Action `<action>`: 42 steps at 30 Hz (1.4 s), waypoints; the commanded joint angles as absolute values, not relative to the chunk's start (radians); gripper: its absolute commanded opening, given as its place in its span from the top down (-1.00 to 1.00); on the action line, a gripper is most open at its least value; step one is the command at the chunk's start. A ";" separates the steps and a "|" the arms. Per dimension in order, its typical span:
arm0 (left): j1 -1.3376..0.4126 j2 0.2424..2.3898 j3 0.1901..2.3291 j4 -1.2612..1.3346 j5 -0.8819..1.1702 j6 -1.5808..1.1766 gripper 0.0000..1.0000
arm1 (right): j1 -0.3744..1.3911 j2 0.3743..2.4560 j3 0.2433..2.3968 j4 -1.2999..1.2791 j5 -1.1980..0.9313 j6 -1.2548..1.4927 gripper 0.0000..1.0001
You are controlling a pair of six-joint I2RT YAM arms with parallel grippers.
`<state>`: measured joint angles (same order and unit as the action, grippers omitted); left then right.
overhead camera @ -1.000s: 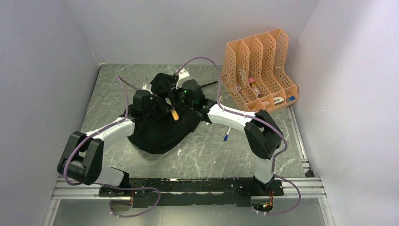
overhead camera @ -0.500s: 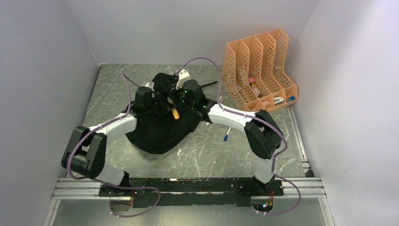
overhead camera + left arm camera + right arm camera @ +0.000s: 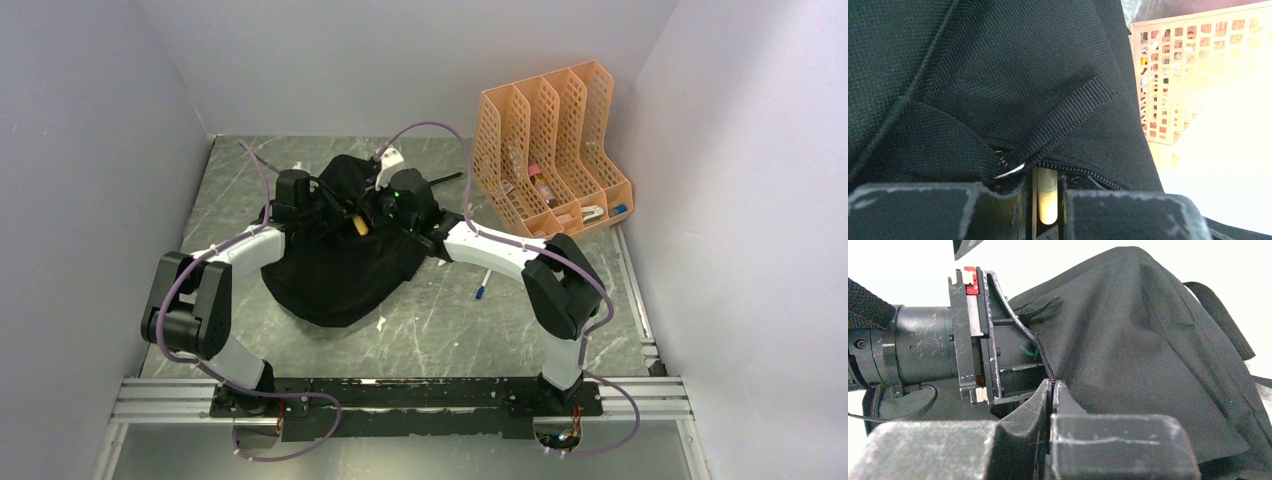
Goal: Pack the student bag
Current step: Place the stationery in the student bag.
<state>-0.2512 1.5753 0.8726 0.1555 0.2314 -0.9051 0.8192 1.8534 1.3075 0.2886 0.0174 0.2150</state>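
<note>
The student bag [image 3: 335, 275] is a floppy black backpack lying in the middle of the table. My left gripper [image 3: 340, 217] hovers over its far part, shut on a pale yellow stick [image 3: 361, 226]. In the left wrist view the stick [image 3: 1047, 197] stands between the fingers [image 3: 948, 210], its tip right at the bag's zipper [image 3: 1083, 173], with black fabric filling the view. My right gripper [image 3: 388, 208] is shut on the bag's zipper edge [image 3: 1050, 371] and holds it up, next to the left gripper's body [image 3: 973, 355].
An orange mesh file organiser [image 3: 548, 150] with small items stands at the back right and shows in the left wrist view too [image 3: 1193, 75]. A blue-capped pen [image 3: 482, 287] lies on the table right of the bag. Grey walls close in both sides.
My left arm has carried the yellow stick back and slightly left, toward the bag's far part. The right arm has hardly moved.
</note>
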 commanded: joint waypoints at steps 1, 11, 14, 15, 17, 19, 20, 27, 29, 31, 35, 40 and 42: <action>-0.230 1.591 0.920 0.186 0.209 -0.899 0.90 | 0.818 1.790 1.303 0.360 0.003 0.235 1.00; -0.245 1.640 0.952 0.238 0.244 -0.928 0.43 | 0.817 1.795 1.292 0.362 -0.038 0.260 1.00; -0.245 1.627 0.954 0.226 0.232 -0.919 0.13 | 0.818 1.795 1.290 0.361 -0.040 0.261 1.00; -0.245 1.622 0.955 0.220 0.228 -0.915 0.07 | 0.817 1.795 1.290 0.361 -0.040 0.259 1.00; -0.245 1.610 0.953 0.210 0.225 -0.907 -0.03 | 0.817 1.796 1.290 0.359 -0.038 0.257 1.00; -0.245 1.599 0.949 0.209 0.226 -0.902 -0.08 | 0.818 1.798 1.290 0.359 -0.037 0.255 1.00; -0.245 1.593 0.946 0.206 0.227 -0.902 -0.08 | 0.817 1.799 1.291 0.360 -0.037 0.255 1.00; -0.245 1.508 0.906 0.132 0.241 -0.879 0.13 | 0.818 1.799 1.293 0.352 -0.030 0.246 0.91; -0.245 1.460 0.876 0.099 0.232 -0.865 0.23 | 0.818 1.799 1.295 0.346 -0.025 0.236 0.84; -0.245 1.408 0.841 0.063 0.218 -0.848 0.34 | 0.818 1.799 1.297 0.340 -0.024 0.229 0.74; -0.245 1.296 0.761 0.003 0.186 -0.818 0.63 | 0.817 1.792 1.302 0.321 -0.029 0.219 0.50; -0.244 1.151 0.678 -0.127 0.111 -0.788 0.73 | 0.817 1.740 1.275 0.303 -0.027 0.215 0.28; -0.244 1.090 0.662 -0.169 0.066 -0.773 0.71 | 0.818 1.704 1.249 0.297 -0.007 0.222 0.23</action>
